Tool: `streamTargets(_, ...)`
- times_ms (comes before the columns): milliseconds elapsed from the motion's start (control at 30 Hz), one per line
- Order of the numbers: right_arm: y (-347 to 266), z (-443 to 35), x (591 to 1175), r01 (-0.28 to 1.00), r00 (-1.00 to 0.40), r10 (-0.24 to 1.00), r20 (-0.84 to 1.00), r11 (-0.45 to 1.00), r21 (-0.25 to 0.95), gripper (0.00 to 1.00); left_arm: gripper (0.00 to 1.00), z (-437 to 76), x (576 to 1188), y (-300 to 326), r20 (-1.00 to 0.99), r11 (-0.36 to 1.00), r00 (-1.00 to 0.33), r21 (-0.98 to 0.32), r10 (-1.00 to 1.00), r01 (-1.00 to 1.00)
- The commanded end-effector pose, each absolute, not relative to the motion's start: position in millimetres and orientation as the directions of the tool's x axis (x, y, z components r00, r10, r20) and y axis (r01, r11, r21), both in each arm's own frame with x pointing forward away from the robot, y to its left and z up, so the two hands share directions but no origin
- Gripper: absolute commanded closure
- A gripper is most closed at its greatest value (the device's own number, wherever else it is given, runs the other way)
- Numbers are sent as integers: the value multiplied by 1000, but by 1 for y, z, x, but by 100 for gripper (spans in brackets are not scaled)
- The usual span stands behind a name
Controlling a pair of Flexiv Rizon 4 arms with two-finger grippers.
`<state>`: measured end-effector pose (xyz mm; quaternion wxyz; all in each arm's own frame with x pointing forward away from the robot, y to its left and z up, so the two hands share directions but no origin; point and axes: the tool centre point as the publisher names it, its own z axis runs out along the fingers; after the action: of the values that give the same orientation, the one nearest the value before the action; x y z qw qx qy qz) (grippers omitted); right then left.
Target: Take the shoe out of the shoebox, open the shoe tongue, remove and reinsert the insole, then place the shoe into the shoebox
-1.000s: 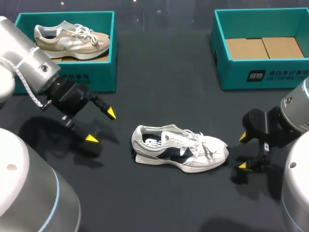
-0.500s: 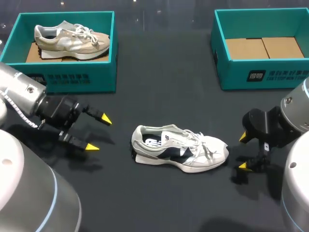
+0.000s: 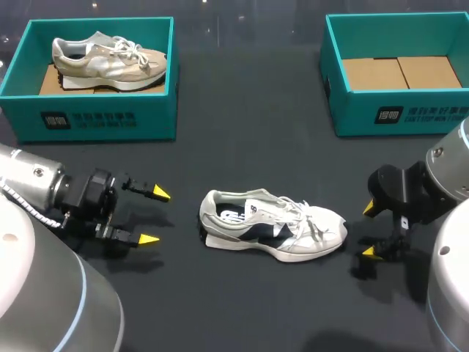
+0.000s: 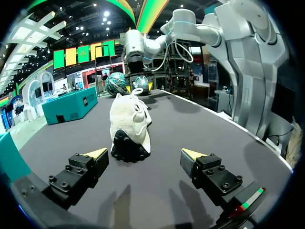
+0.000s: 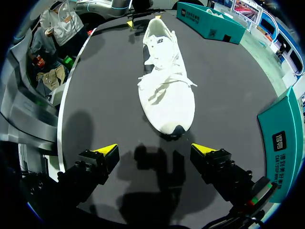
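White-and-navy sneaker [image 3: 272, 226] hasn't budged. It's out of both boxes, sitting upright on its sole around the middle of the black desk [image 3: 249, 117], between the two arms. What did change: the left arm [image 3: 44, 192] has swung down and back toward its own side over the last second. So the left fingers [image 3: 161, 194] now sit lower and nearer the front of the desk, levelled off and aimed at the sneaker's heel instead of angling down from higher up. The right arm [image 3: 440, 183] looks the same as before. The sneaker's long axis runs side to side across the desk, a bit skewed, heel toward the left arm and toe toward the right arm. In the left wrist view the dark heel faces straight back at the left fingers, with the sneaker ahead of them and clearly apart. In the right wrist view the toe points back at the right fingers [image 3: 368, 209], with a gap there too. Both pairs of fingers are spread wide apart. At the back of the desk, the teal left shoebox [image 3: 102, 121] has a beige sneaker [image 3: 110, 60] lying in it, and the teal right shoebox [image 3: 396, 116] shows a brown cardboard floor.
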<state>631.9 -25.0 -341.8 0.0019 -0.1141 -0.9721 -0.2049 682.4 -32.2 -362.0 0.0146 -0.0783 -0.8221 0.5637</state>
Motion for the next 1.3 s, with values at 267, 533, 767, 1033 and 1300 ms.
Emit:
streamTargets(267, -25, -341, 630, 223, -974, 222, 48, 890, 397, 0, 0, -361, 679, -41, -98, 428, -994, -901, -39, 72)
streamTargets(533, -25, -341, 630, 223, -974, 222, 48, 890, 397, 0, 0, -379, 690, -46, -65, 390, -995, -920, -71, 32)
streamTargets(767, -25, -341, 630, 223, -974, 222, 48, 890, 397, 0, 0, -384, 702, -57, -12, 286, -997, -958, 70, 31)
streamTargets(1033, -25, -341, 630, 223, -974, 222, 48, 890, 397, 0, 0, -384, 702, -57, -12, 286, -997, -958, 70, 31)
streamTargets(1300, -25, -341, 630, 223, -974, 222, 48, 890, 397, 0, 0, -394, 708, -69, 14, 276, -998, -961, 58, 2)
